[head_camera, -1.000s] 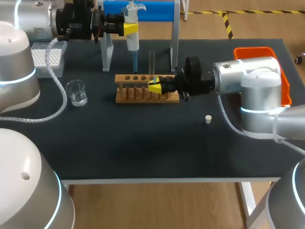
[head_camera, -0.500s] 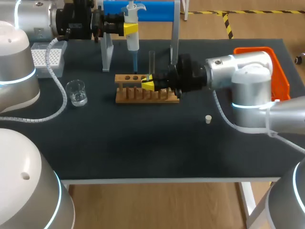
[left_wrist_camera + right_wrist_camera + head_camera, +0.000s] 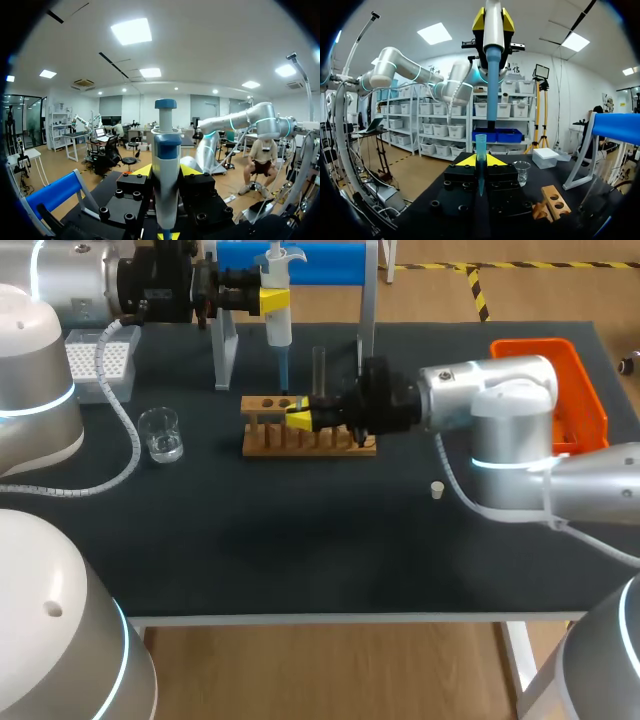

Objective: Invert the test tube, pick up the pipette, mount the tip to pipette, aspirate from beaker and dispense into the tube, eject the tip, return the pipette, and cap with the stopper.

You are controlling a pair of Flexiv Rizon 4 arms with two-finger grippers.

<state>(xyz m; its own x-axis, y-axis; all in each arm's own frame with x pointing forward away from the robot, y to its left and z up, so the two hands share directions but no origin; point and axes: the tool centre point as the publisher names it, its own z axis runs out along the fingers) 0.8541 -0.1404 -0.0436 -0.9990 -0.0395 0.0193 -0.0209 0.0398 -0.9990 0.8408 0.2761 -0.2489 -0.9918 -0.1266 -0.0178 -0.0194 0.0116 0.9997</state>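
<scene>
My left gripper (image 3: pixel 274 300) is at the back of the table, shut on the white and blue pipette (image 3: pixel 277 325), which hangs upright with its shaft pointing down. In the left wrist view the pipette (image 3: pixel 166 150) stands between the fingers. My right gripper (image 3: pixel 300 418) is over the wooden rack (image 3: pixel 308 438), just below the pipette's shaft. It is shut on a blue pipette tip (image 3: pixel 480 150), held upright right under the pipette (image 3: pixel 493 50). A clear test tube (image 3: pixel 319 370) stands in the rack. The beaker (image 3: pixel 160 434) is at the left, and the white stopper (image 3: pixel 437 490) lies at the right.
A white tip box (image 3: pixel 101 362) sits at the back left. The blue-topped pipette stand (image 3: pixel 295 260) is behind the rack, and an orange bin (image 3: pixel 590 390) is at the far right edge.
My right gripper has moved left along the rack with the blue tip, to a spot under the pipette. The left arm and the pipette have kept still.
</scene>
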